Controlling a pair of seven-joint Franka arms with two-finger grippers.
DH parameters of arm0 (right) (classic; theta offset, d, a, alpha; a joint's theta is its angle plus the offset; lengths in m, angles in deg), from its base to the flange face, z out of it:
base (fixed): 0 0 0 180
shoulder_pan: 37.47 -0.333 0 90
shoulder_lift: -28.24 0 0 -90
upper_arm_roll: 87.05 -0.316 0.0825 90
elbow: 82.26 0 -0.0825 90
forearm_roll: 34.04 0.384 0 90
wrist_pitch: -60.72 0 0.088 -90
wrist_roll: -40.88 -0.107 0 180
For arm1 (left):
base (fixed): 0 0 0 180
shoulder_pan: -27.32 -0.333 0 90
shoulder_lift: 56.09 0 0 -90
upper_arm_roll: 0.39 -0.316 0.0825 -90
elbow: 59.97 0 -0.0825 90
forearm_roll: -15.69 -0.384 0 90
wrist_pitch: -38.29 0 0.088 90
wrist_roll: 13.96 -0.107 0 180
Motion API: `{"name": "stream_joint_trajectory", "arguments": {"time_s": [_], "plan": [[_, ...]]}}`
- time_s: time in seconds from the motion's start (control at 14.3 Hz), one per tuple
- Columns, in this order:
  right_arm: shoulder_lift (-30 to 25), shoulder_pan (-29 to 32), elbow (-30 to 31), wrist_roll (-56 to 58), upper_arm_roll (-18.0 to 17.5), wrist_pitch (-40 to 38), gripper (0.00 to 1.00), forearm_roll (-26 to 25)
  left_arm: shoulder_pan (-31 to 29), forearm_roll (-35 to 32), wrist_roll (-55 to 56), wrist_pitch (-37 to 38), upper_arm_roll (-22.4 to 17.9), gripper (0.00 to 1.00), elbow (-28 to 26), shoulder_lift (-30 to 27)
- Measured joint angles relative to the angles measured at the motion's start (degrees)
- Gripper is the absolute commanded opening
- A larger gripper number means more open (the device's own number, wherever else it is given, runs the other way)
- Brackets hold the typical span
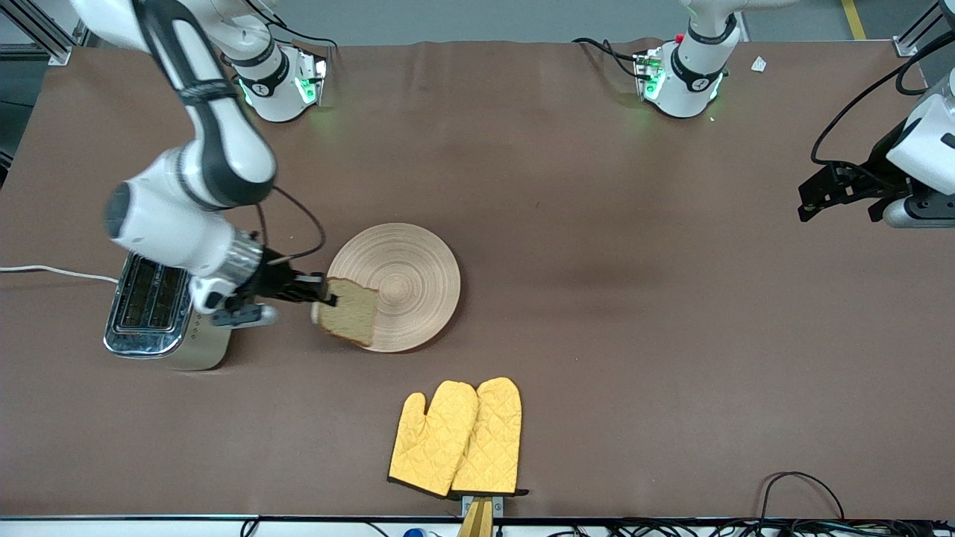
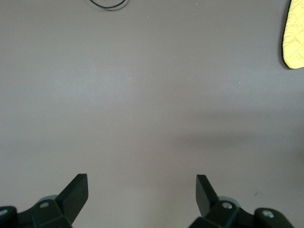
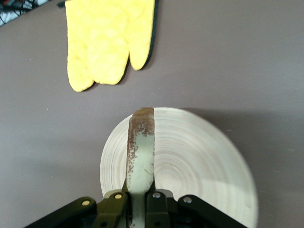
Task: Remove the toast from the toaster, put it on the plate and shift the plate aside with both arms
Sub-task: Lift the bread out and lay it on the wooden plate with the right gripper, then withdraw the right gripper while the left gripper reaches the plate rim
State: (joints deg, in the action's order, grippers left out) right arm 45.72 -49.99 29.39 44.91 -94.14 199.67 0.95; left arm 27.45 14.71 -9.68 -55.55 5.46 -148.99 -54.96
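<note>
- A chrome two-slot toaster (image 1: 160,313) is seen standing at the right arm's end of the table (image 1: 597,224), a white cord trailing off from it toward the table's edge.
- The right arm is shown reaching down from its base over the toaster, its right gripper (image 1: 322,292) clamped on one edge of the toast (image 1: 349,310).
- The toast is held in the air over the rim of the plate (image 1: 406,276), on the side of the plate toward the toaster; it is not laid flat on the wood.
- In the right wrist view the slice (image 3: 140,152) is seen edge-on between the closed fingers (image 3: 156,209), with the grooved plate (image 3: 199,166) spread beneath it.
- The plate is seen lying on the brown table beside the toaster, toward the middle of the table.
- A pair of yellow quilted oven mitts (image 1: 459,438) is laid side by side nearer to the front camera than the plate, close to the table's edge; they also appear in the right wrist view (image 3: 109,40).
- The left arm is shown waiting at its own end of the table, the left gripper (image 1: 839,190) held above bare tabletop, well apart from the plate.
- In the left wrist view its black fingers (image 2: 76,192) are spread wide with nothing between them, and a corner of one mitt (image 2: 295,33) is caught at the frame's edge.
</note>
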Motion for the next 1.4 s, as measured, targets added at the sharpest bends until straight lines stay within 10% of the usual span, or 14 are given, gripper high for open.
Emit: {"name": "stream_joint_trajectory", "arguments": {"time_s": [0.28, 0.35, 0.42, 0.49, 0.91, 1.4], "plan": [[2.7, -3.5, 2.7, -0.6, -2.7, 5.6, 0.02, 0.1, 0.0, 0.0, 0.0, 0.0, 0.0, 1.00, 0.0, 0.0], [3.1, -3.4, 3.4, -0.6, -2.6, 5.5, 0.29, 0.1, 0.0, 0.0, 0.0, 0.0, 0.0, 1.00, 0.0, 0.0], [3.4, -3.1, 4.3, -0.6, -2.4, 5.4, 0.93, 0.1, 0.0, 0.0, 0.0, 0.0, 0.0, 1.00, 0.0, 0.0], [3.6, -2.4, 5.4, -0.6, -2.2, 5.0, 1.00, 0.1, 0.0, 0.0, 0.0, 0.0, 0.0, 1.00, 0.0, 0.0], [3.1, 7.3, 4.4, 1.0, 2.5, -14.8, 1.00, -1.8, 0.1, 0.2, 0.0, 0.8, 0.0, 1.00, 0.0, 0.2], [-1.5, 8.0, -17.5, 0.6, 8.4, -41.1, 1.00, -32.0, 0.4, 22.4, -0.1, 1.3, 0.2, 1.00, -3.0, 12.0]]}}
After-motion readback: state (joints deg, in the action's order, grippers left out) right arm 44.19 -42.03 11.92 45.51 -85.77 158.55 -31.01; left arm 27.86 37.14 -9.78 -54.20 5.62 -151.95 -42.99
